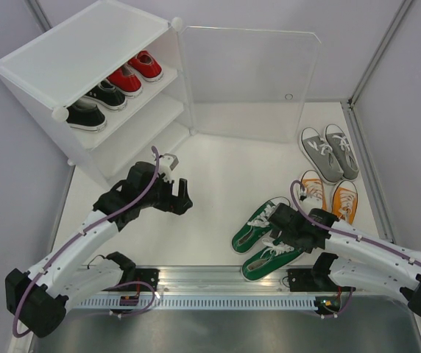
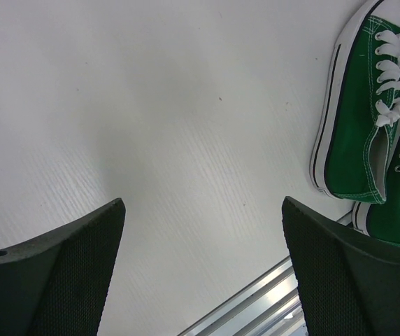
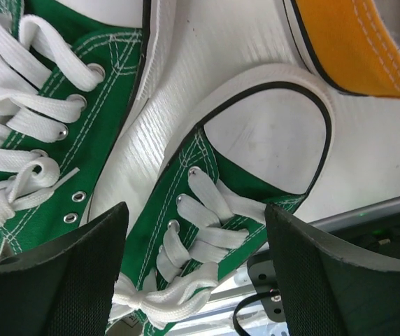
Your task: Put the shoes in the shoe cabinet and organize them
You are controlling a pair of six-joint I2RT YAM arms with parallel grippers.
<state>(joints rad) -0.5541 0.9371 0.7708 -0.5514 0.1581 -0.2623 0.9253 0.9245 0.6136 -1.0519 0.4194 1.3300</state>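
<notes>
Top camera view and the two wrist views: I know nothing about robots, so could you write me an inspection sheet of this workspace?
Surface: white table, faintly ribbed, a few dark specks.
Job's things: shoe cabinet with its door panel open; red shoes and black shoes on the upper shelf; green shoes, orange shoes and grey shoes on the table at right.
Clutter: nothing seen.
Grippers: left gripper open above bare table; right gripper open, a finger on either side of the nearer green shoe.
Cables: purple cable along each arm; black wires at the bases.
Surroundings: pale walls; metal rail at the near edge.
</notes>
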